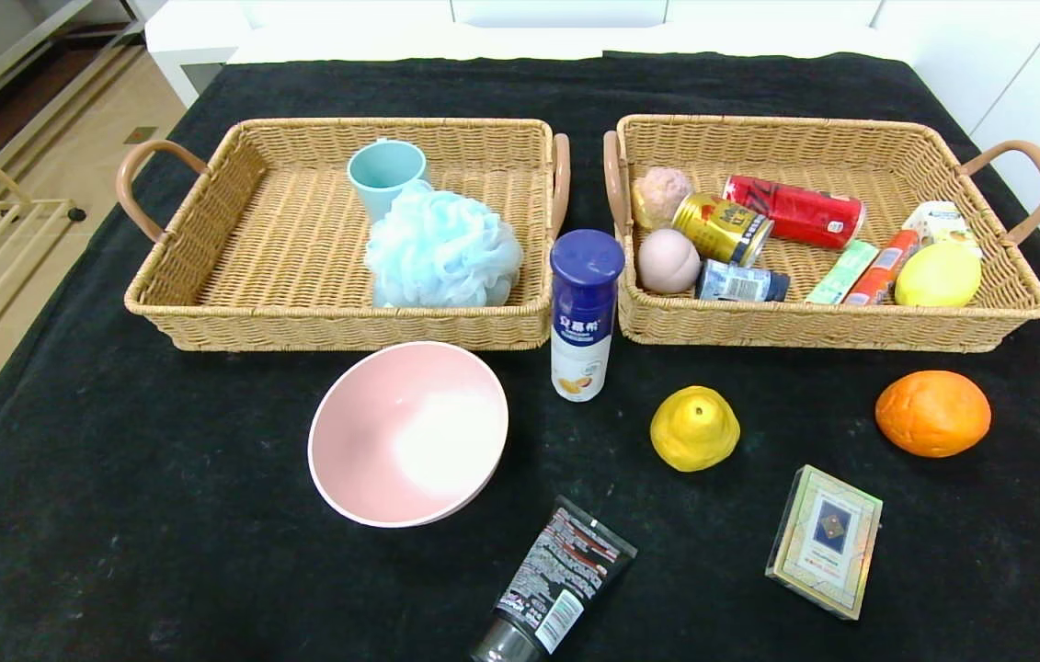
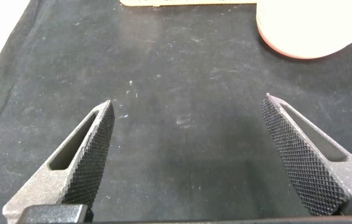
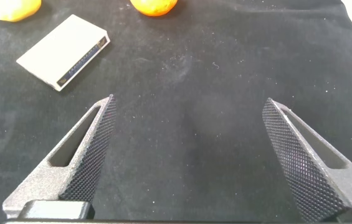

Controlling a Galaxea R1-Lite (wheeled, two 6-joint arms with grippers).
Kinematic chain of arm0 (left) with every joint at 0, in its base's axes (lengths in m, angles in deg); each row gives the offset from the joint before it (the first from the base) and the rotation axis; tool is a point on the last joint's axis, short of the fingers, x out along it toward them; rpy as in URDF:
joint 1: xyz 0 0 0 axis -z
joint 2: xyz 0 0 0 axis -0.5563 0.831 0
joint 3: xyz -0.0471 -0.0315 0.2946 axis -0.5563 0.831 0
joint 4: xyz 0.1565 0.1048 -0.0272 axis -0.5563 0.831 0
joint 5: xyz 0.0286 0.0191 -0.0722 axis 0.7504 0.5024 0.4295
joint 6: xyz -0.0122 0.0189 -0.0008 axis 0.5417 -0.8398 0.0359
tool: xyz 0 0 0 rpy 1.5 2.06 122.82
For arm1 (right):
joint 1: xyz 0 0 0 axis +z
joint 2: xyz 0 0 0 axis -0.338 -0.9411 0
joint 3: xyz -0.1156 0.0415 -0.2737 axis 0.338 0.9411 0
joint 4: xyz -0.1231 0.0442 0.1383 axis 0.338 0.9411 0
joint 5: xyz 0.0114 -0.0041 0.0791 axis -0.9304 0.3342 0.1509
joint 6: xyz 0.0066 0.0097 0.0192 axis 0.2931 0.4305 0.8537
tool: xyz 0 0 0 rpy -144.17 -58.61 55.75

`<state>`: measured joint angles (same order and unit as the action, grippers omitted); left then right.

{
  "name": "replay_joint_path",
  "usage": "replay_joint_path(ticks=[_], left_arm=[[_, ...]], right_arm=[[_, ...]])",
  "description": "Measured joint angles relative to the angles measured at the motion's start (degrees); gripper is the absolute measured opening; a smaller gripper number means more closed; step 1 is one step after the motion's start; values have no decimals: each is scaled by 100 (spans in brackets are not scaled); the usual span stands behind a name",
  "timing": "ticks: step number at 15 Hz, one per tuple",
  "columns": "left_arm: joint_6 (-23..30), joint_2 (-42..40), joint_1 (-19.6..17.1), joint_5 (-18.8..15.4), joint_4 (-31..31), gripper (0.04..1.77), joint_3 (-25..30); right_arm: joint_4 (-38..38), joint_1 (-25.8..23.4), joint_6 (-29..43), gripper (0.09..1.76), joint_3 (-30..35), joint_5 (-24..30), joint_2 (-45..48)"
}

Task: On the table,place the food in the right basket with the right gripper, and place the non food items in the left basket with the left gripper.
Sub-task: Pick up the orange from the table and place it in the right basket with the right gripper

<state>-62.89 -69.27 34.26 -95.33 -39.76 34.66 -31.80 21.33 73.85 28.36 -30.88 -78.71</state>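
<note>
Jaws spread wide on both: left gripper [image 2: 188, 109] hanging over bare black table [image 1: 115, 515] near pink bowl [image 1: 407, 432], right gripper [image 3: 188, 109] hanging near card box [image 1: 825, 540], neither holding anything. Orange [image 1: 932, 413], yellow pear [image 1: 694, 428], white bottle [image 1: 582, 313] and black tube [image 1: 556, 584] sitting before left basket [image 1: 299, 317] and right basket [image 1: 814, 322].

bowl [image 1: 407, 432] before left basket [image 1: 207, 276], orange [image 1: 932, 413] before right basket [image 1: 1016, 294]
</note>
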Motion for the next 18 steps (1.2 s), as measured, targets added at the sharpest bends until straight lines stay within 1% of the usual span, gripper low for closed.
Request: replay_joint_path(ticks=[14, 18], left_arm=[[0, 0, 0, 0, 0, 172, 0], [-13, 1047, 63, -121, -39, 172, -802]], right_arm=[[0, 0, 0, 171, 0, 0, 0], [-24, 66, -4, 171, -879, 152, -909]])
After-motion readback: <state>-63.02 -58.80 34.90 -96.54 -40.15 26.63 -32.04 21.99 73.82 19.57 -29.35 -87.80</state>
